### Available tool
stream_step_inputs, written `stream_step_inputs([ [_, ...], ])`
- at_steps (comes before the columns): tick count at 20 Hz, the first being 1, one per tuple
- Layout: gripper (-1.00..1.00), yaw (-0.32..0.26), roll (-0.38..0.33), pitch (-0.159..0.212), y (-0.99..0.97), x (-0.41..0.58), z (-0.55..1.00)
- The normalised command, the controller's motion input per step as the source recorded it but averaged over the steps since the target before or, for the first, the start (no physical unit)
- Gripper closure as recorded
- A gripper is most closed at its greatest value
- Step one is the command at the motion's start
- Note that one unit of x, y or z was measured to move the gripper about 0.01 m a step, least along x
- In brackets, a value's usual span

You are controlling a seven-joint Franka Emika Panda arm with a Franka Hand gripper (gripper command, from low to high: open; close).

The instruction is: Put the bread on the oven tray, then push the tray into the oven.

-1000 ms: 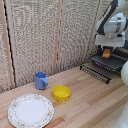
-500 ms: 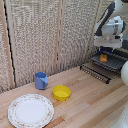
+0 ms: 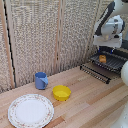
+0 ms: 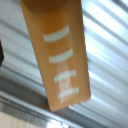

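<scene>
The bread (image 3: 102, 58), a small orange-brown roll, lies on the oven pan (image 3: 111, 65), a dark ribbed tray at the exterior view's right. My clamp (image 3: 111, 48) hangs just above and a little right of the bread, not touching it, and looks open with nothing in it. In the wrist view the bread (image 4: 60, 55) fills the frame, orange with white stripes, resting flat on the ribbed metal pan (image 4: 107, 35); my fingers do not show there. The oven (image 3: 124, 46) is only a dark patch behind my arm.
On the wooden table stand a yellow bowl (image 3: 61, 92), a blue mug (image 3: 41, 80) and a patterned white plate (image 3: 30, 110), all to the exterior view's left of the pan. A woven screen (image 3: 45, 35) backs the table.
My clamp has opened and let go of the bread, which stays lying on the pan. The other objects have not moved.
</scene>
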Motion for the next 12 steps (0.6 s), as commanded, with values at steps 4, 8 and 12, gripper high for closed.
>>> stream_step_inputs([
  [4, -1.00, -0.023, 0.090, 0.000, 0.46, -0.453, 0.74],
  [8, -1.00, -0.006, 0.063, 0.000, 0.57, -0.553, 0.59],
  [12, -1.00, 0.000, 0.000, 0.000, 0.77, -0.574, 0.44],
])
